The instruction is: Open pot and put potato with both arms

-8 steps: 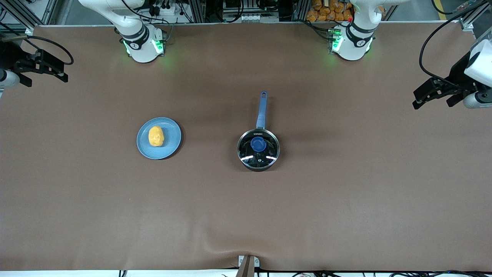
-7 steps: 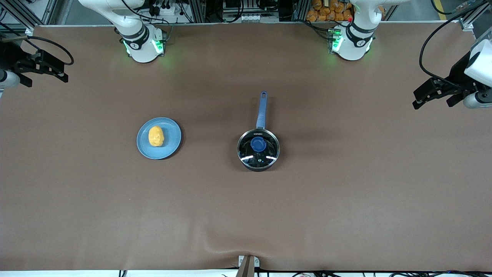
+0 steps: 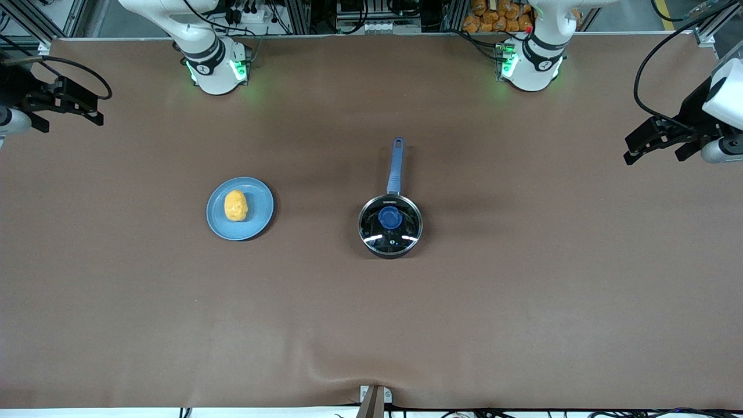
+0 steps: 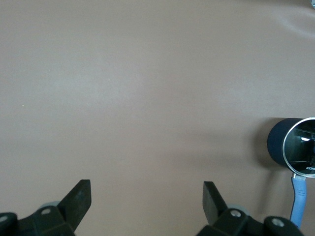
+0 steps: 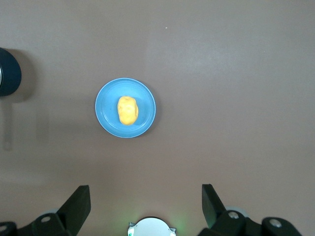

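Observation:
The black pot stands mid-table with its glass lid on, blue knob up, and its blue handle pointing toward the robots' bases. The yellow potato lies on a light-blue plate, toward the right arm's end of the table. My left gripper is open and empty, up over the left arm's end of the table. My right gripper is open and empty over the other end. The left wrist view shows the left gripper and the pot. The right wrist view shows the right gripper, the potato and the plate.
A brown mat covers the table, with a small ridge at its edge nearest the front camera. The arm bases with green lights stand along the edge by the robots. The right arm's base also shows in the right wrist view.

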`<state>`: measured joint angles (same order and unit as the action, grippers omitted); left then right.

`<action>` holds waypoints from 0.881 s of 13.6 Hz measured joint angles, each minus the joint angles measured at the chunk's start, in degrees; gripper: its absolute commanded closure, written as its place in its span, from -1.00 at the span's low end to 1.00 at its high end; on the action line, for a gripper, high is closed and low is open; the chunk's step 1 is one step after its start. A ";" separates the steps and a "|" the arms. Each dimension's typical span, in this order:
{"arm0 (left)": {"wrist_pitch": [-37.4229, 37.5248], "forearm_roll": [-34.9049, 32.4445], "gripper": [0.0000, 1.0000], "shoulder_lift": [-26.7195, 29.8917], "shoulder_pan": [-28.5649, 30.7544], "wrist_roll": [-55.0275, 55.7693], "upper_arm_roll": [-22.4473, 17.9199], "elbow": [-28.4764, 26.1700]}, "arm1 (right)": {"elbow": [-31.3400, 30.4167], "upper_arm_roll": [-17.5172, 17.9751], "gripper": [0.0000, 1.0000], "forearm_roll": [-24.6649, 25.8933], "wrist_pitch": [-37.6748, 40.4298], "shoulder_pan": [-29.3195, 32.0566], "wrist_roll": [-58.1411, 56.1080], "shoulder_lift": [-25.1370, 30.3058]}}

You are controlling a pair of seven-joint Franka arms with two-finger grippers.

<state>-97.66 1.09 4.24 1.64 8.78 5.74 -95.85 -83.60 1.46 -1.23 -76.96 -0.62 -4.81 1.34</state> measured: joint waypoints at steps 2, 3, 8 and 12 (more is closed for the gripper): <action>0.00 0.00 -1.00 0.00 0.00 0.00 0.00 0.02 | -0.01 0.00 -1.00 0.00 0.00 0.00 0.00 -0.01; 0.00 0.00 -1.00 0.00 0.00 0.00 0.00 0.02 | -0.01 0.00 -1.00 0.00 0.00 0.00 0.00 -0.01; 0.18 0.04 -1.00 -0.06 0.09 0.00 -0.81 -0.16 | -0.02 0.00 -1.00 0.00 0.00 0.00 0.00 -0.01; 0.19 0.07 -1.00 -0.07 0.08 0.00 -1.02 -0.17 | -0.03 -0.01 -1.00 0.00 0.00 0.01 0.01 -0.01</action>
<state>-97.47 1.17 4.17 1.72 8.78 4.72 -96.02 -83.63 1.45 -1.24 -76.96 -0.60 -4.81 1.33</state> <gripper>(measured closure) 0.000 0.000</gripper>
